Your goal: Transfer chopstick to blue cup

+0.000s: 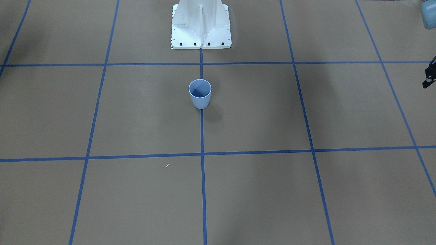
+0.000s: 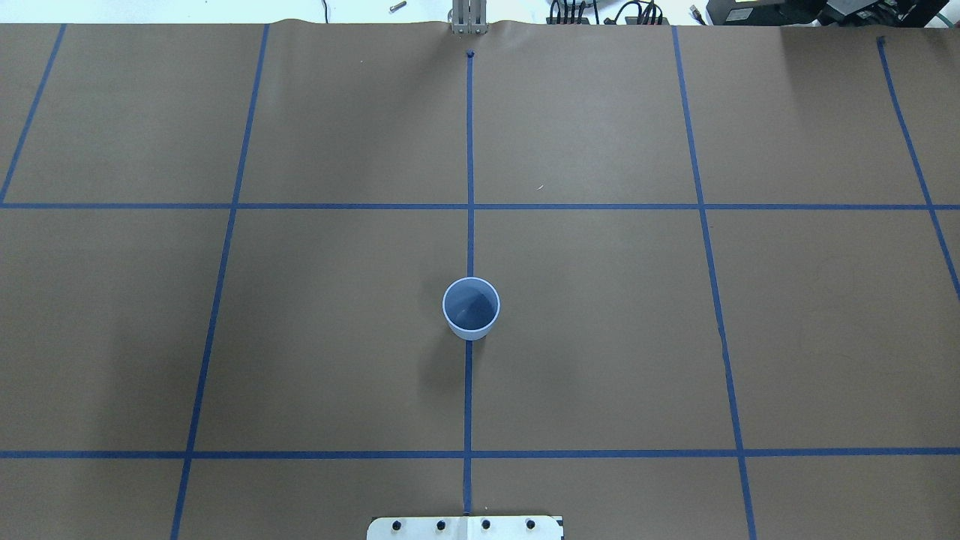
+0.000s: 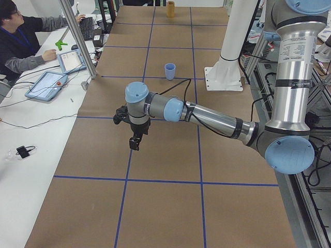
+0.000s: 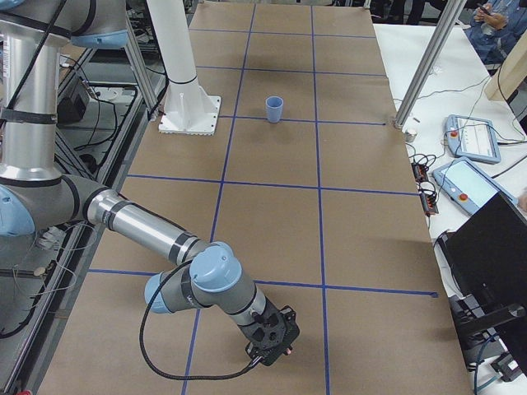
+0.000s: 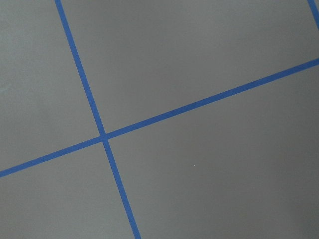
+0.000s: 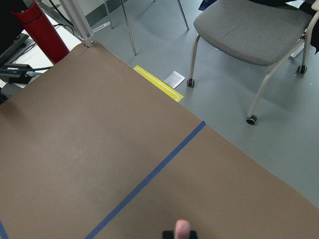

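Observation:
The blue cup stands upright and empty on the centre tape line, a little in front of the robot's base. In the right wrist view the rounded pale-pink end of the chopstick shows at the bottom edge, with my right gripper shut on it. That gripper hangs high over the table's right end, far from the cup. My left gripper points down over the left end, also far from the cup. Only a black part of it shows at the front view's edge, so I cannot tell its state.
The white robot pedestal stands behind the cup. A tan cup sits at the table's far right end. A person sits at a side desk with tablets. Beyond the right table edge are a chair and a red cylinder.

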Robot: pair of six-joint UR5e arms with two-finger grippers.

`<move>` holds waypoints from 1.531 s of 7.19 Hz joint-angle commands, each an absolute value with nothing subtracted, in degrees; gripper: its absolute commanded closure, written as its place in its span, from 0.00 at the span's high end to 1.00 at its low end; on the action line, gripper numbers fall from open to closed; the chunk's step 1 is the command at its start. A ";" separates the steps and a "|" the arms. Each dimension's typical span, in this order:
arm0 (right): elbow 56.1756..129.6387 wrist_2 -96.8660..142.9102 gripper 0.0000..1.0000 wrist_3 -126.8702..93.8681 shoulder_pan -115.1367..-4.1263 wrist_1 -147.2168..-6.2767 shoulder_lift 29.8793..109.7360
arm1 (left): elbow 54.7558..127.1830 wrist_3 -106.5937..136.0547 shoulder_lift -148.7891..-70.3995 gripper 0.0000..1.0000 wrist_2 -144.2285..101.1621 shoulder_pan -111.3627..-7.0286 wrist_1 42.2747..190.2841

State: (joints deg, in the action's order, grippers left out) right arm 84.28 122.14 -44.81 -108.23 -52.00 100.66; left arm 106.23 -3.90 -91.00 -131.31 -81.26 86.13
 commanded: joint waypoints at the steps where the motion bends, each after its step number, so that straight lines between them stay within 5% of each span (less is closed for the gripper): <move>1: 95.11 123.48 0.00 -34.15 -113.53 -68.63 100.98 | 106.17 -3.87 -90.97 0.99 -131.31 -81.21 86.05; 5: 104.40 123.49 0.00 -23.02 -118.39 -85.33 97.92 | 106.08 -3.78 -90.97 0.99 -131.31 -81.30 85.87; 11: 110.82 131.12 0.00 -48.47 -95.05 -85.78 86.07 | 104.78 -13.58 -85.87 0.99 -132.63 -88.74 84.47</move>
